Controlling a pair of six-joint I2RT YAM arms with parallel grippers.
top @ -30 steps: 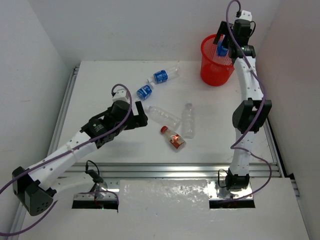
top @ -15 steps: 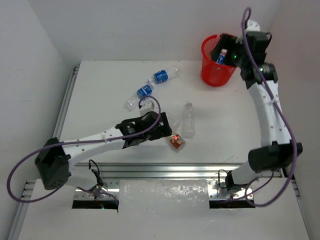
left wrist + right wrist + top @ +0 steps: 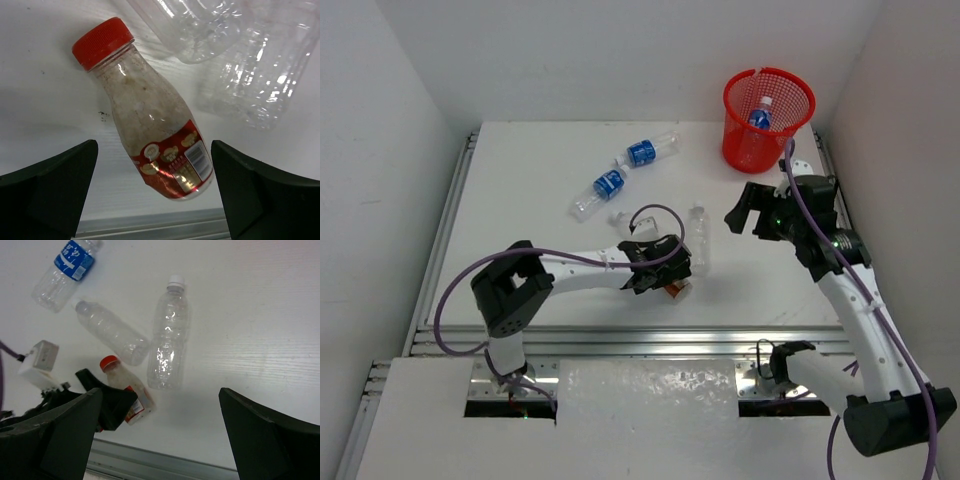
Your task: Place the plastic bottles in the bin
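The red mesh bin (image 3: pixel 790 100) stands at the back right with one blue-labelled bottle (image 3: pixel 758 116) inside. Two blue-labelled bottles (image 3: pixel 645 152) (image 3: pixel 603 188) lie at the back middle. The red-capped bottle (image 3: pixel 150 135) lies between the fingers of my open left gripper (image 3: pixel 155 192), which is not touching it; the top view (image 3: pixel 675 290) shows little of it. Two plain bottles (image 3: pixel 170 335) (image 3: pixel 112 332) lie just beyond it. My right gripper (image 3: pixel 745 215) is open and empty, hovering right of the plain bottles, well short of the bin.
An aluminium rail (image 3: pixel 640 340) runs along the table's near edge, close in front of the red-capped bottle. White walls close in the left, back and right sides. The left arm's purple cable (image 3: pixel 655 212) loops over the plain bottles.
My right gripper dropped a blue-labelled bottle into the bin and drew back over the table. My left gripper moved right and came down around the red-capped bottle.
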